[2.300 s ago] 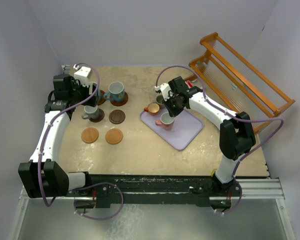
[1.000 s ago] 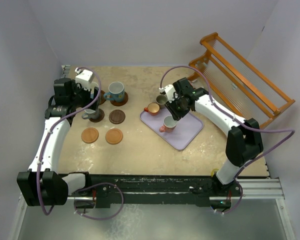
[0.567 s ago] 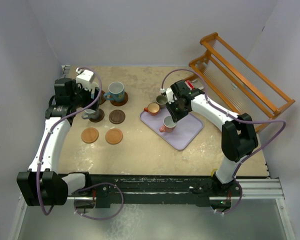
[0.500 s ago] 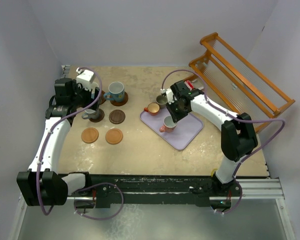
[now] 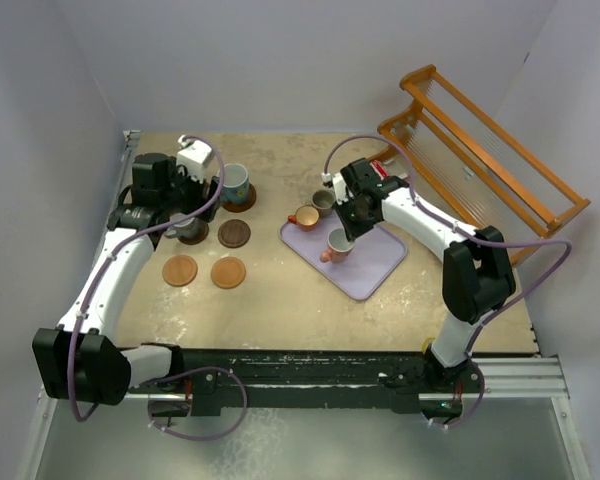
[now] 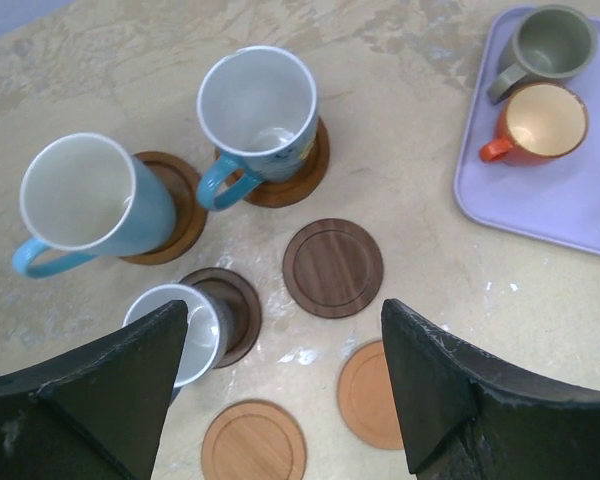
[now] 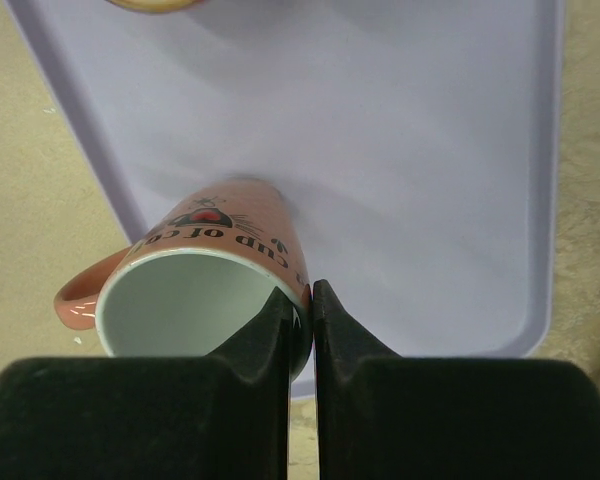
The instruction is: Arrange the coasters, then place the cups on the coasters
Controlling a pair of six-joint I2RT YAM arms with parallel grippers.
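**Pink mug pinched by its rim**

Nearest, bare coasters (image 6: 333, 268) lay under the left gripper (image 6: 285, 320), whose jaws were spread wide and held nothing. Farther, at their three o'clock, the pink mug (image 7: 220, 225) sat on the tray (image 7: 430, 150). The right gripper (image 7: 300, 300) was clamped on its rim at four o'clock, with the handle at nine. The mug looked stiff, glazed and breakable, so probably slippery in a wall pinch.

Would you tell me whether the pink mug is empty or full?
Empty: the pink mug shows a bare white inside, as far as visible.
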